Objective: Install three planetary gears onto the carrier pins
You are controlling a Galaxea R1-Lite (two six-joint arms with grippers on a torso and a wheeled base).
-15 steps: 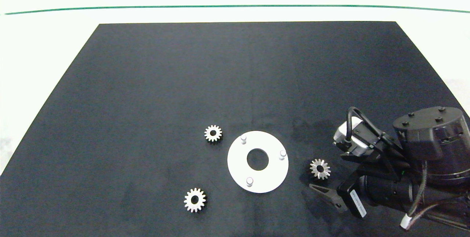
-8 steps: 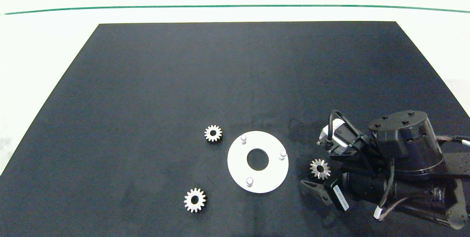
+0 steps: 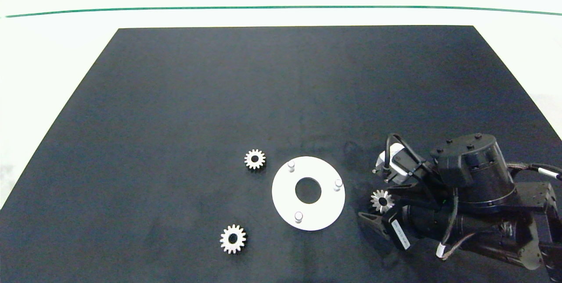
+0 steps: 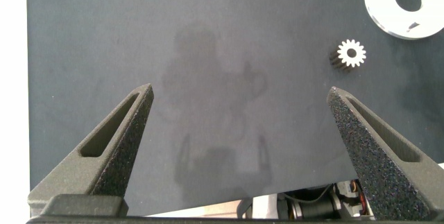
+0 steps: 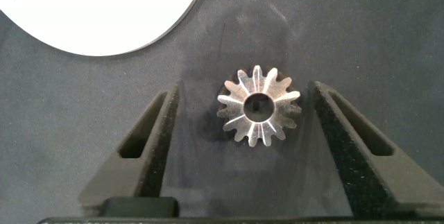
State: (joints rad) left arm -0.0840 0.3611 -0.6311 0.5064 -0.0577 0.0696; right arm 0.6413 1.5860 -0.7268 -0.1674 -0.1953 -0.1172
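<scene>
Right wrist view shows my right pincer (image 5: 243, 123) with its two fingers spread apart, one on each side of a small silvery gear (image 5: 259, 105) that lies flat on the dark mat (image 5: 361, 30). The gear sits between my fingers but neither finger touches it. Just beyond the fingertips is the rim of the white carrier disc (image 5: 104, 16). From the head view, the three carrier pins (image 3: 291, 166) stand bare on that disc, so no gear is installed yet. Two more gears lie on the far side of the disc from my right pincer: one (image 3: 254, 159) just beside the disc, one (image 3: 232, 239) a little further off. My left pincer (image 4: 243, 113) is idle and also spread apart, well away from the parts. I judge this to be the grasp of the first gear. The next move calls for closing evenly on the gear's teeth so it stays level, then lifting it toward the nearest pin (image 3: 338, 183).
</scene>
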